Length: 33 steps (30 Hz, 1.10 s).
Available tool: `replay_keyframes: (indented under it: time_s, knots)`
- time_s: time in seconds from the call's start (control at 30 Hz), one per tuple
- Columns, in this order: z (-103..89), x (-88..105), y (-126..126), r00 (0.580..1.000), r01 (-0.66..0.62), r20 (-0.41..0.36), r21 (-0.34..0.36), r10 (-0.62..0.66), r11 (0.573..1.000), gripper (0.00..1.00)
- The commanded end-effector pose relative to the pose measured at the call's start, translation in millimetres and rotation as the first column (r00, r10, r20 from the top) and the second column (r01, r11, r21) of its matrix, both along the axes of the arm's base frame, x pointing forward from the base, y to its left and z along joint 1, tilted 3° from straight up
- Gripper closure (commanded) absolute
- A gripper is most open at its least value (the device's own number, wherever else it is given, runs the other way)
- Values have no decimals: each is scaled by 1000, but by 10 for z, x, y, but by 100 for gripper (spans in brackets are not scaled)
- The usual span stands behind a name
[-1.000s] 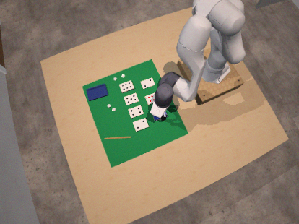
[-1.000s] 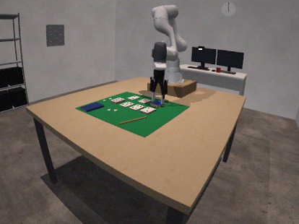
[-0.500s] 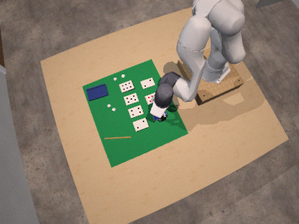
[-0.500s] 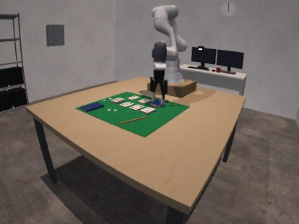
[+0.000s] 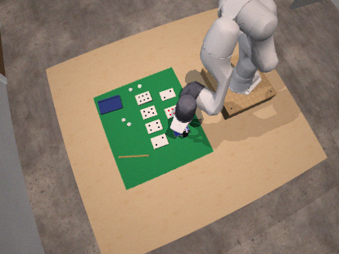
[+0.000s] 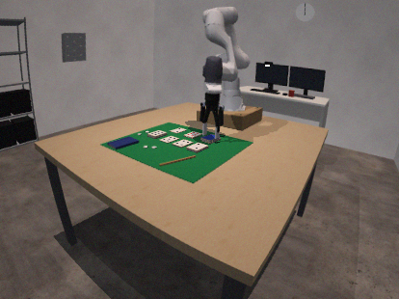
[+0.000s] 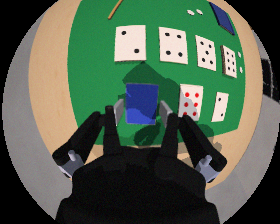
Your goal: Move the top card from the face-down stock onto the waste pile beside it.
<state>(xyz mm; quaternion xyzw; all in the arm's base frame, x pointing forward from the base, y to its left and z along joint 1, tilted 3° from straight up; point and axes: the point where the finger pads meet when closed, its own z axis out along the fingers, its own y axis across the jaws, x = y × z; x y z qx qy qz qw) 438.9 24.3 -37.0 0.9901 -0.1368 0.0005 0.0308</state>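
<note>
The face-down stock (image 5: 177,133) (image 6: 208,137) (image 7: 141,100) shows a blue back and lies on the green mat (image 5: 164,166) (image 6: 202,164) (image 7: 94,35) in the row nearest the robot base. The waste pile (image 5: 169,111) (image 6: 193,134) (image 7: 190,101), a face-up card with red pips, lies just beside it. My gripper (image 5: 180,132) (image 6: 211,134) (image 7: 141,105) points straight down over the stock. Its fingers stand half open, one on each side of the top card, with gaps to its edges. The top card lies flat on the stock.
One more face-up card (image 5: 167,93) (image 7: 220,106) lies past the waste pile. A row of several black-pip cards (image 5: 154,125) (image 7: 173,45) lies farther out. A blue box (image 5: 110,104) (image 6: 122,143), small white dice (image 5: 126,122) and a wooden stick (image 5: 133,156) (image 6: 177,160) are also on the mat.
</note>
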Motion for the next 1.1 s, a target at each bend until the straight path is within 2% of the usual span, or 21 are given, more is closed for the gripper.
replay_keyframes:
  time_s: [0.0, 1.07]
  knots:
    - [-4, 15, 4, 1000, 1, 3, 0, -1, 1000, 50]
    - [-33, 15, 2, 1000, 1, 3, 0, -1, 1000, 50]
